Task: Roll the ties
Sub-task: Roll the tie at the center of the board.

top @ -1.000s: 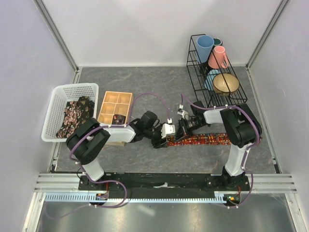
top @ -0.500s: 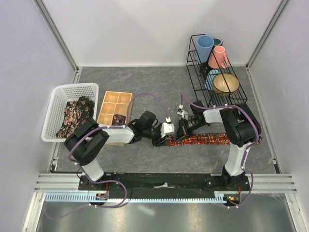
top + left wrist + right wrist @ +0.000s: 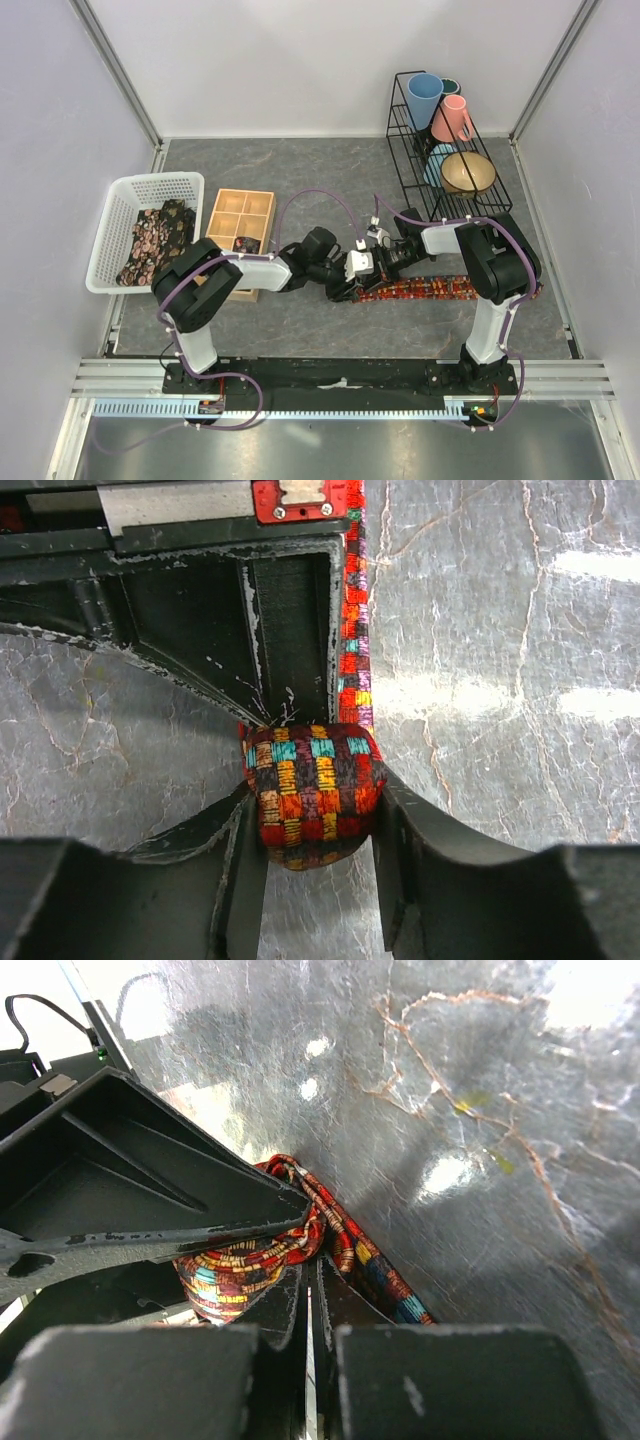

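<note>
**Mia:** Where is the tie?

**Ben:** The tie (image 3: 430, 289) lies on the table (image 3: 300, 180), in the middle, between the two arms. One end is curled into a little roll (image 3: 312, 795). The long rest lies flat, out to the right.

**Mia:** Who holds the roll?

**Ben:** The left pincer (image 3: 315, 810) pinches it, one finger on each side. The right pincer (image 3: 308, 1280) has its fingers pressed together, tips right at the roll. I cannot tell if any cloth is caught between them.

**Mia:** Is the job nearly done?

**Ben:** No, I think it is only starting. Most of this tie needs rolling. More ties (image 3: 155, 240) wait in the white basket (image 3: 120, 190), far left. The wooden tray (image 3: 240, 192) beside it has one dark bundle (image 3: 246, 243) inside, maybe a rolled tie.
</note>
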Tool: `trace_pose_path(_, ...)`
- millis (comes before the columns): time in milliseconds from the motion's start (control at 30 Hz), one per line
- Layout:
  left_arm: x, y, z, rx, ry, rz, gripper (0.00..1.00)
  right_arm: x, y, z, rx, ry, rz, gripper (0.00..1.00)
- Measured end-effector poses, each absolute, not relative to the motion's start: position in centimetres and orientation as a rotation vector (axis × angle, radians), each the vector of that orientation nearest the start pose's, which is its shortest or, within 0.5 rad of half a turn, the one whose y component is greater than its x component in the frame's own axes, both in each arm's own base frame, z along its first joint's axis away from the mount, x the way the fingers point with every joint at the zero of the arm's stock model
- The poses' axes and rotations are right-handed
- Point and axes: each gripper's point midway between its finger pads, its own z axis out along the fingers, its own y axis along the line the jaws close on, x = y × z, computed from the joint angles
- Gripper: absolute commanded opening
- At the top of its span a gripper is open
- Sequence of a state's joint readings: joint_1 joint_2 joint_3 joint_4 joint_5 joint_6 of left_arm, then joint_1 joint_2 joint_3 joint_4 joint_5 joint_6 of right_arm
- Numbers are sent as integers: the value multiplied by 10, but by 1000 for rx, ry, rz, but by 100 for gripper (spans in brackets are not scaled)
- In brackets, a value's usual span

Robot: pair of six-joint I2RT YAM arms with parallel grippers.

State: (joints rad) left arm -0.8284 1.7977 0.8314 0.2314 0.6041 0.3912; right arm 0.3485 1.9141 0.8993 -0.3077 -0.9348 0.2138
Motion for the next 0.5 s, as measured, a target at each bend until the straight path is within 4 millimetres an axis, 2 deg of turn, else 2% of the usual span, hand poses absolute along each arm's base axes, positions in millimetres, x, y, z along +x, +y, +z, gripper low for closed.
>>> trace_pose_path(133, 215, -361, 21, 1583, 1710, -903, 38, 224, 237, 10, -367, 2796, 1463, 0)
trace_pose_path(267, 216, -360, 20, 1614, 1729, -862, 24, 224, 237, 10, -370, 2793, 1463, 1)
trace_pose_path(367, 216, -360, 21, 1659, 1759, -807, 17, 225, 237, 11, -373, 2791, 1454, 11)
trace_pose_path(433, 216, -361, 21, 1679, 1775, -783, 15, 225, 236, 13, -380, 2790, 1432, 20)
trace_pose_path(500, 216, -362, 21, 1704, 1809, -752, 13, 226, 234, 14, -387, 2790, 1404, 25)
